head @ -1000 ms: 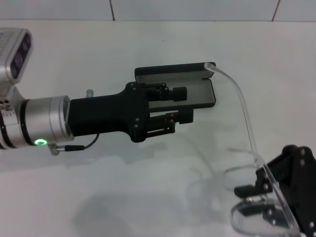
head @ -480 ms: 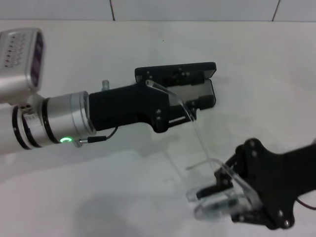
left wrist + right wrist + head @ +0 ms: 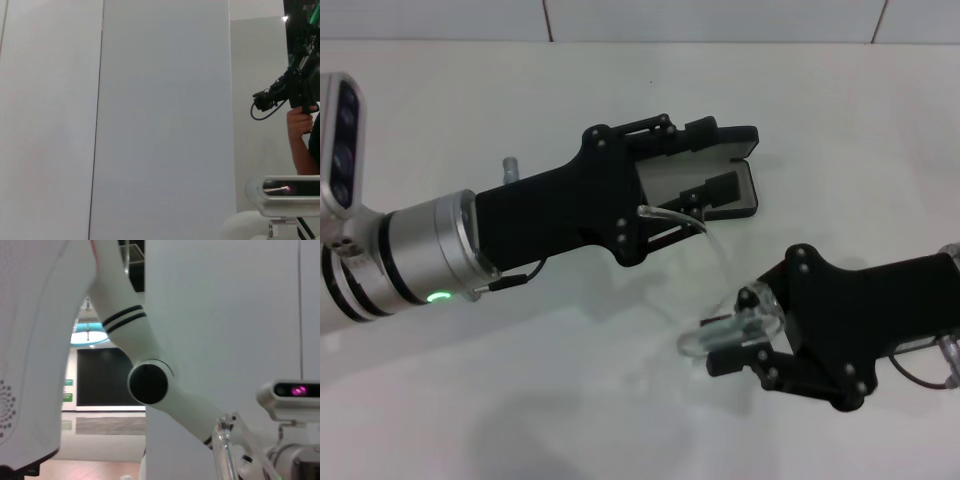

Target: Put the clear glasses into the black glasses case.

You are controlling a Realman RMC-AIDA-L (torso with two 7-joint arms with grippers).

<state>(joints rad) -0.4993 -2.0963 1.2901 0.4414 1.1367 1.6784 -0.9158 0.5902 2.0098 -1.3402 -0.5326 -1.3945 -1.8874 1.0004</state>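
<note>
A white counter (image 3: 620, 420) fills the head view, with a tiled wall edge along its far side; no readable lettering shows anywhere. The left wrist view shows pale wall panels and a person's hand (image 3: 299, 123) holding a black device. The left gripper (image 3: 705, 165) reaches from the left over the open black glasses case (image 3: 745, 190), which lies on the counter with its grey lining showing; the gripper's fingers stand apart, one above the lid, one over the tray. The right gripper (image 3: 740, 335) is closed on the lens end of the clear glasses (image 3: 725, 330), held above the counter near the case, one clear arm arching up to the left gripper's body.
</note>
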